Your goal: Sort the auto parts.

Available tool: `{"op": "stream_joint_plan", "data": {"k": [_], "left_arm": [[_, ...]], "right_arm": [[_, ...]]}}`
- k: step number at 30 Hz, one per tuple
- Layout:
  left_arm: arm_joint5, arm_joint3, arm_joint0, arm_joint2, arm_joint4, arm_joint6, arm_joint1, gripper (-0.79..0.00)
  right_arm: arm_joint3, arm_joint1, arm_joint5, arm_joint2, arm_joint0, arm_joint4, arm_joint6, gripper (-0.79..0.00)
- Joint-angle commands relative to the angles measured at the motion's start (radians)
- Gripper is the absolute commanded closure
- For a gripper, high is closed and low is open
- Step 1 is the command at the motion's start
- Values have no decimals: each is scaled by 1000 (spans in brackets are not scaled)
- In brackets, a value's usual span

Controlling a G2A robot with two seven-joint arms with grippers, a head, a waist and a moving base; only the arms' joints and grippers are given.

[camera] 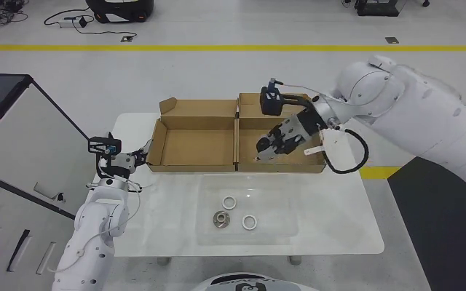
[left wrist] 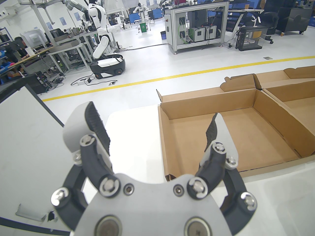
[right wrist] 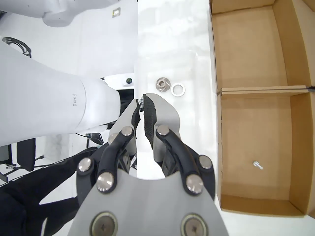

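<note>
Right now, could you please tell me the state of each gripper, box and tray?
Left gripper: open, empty.
Right gripper: shut on held bolt.
Left box: open, empty.
Right box: open, loose bolt inside.
Clear tray: contains two white rings, flange nut.

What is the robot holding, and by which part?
The right end effector pinches a small threaded metal part at its tip; which part of it is gripped is hidden. The left end effector is open, holding nothing.

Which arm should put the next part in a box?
Right. The right gripper pinches a small part at the right box; the left gripper is open and empty.
</note>
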Motion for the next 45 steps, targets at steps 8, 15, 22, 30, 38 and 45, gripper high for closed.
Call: {"op": "stream_joint_plan", "data": {"k": [8,15,22,30,38,45], "left_arm": [[0,0,0,0,0,0,0,-785],[0,0,0,0,0,0,0,-785],[0,0,0,0,0,0,0,-785],[0,0,0,0,0,0,0,-785],[0,0,0,0,0,0,0,-785],[0,0,0,0,0,0,0,-785]], "right_arm": [[14,6,-73,0,13,173,-73,0],[-37,25,-138,12,4,319,-138,0],[-65,33,-180,23,-10,363,-180,0],[-65,33,-180,23,-10,363,-180,0],[-65,33,-180,23,-10,363,-180,0],[-65,33,-180,23,-10,363,-180,0]]}}
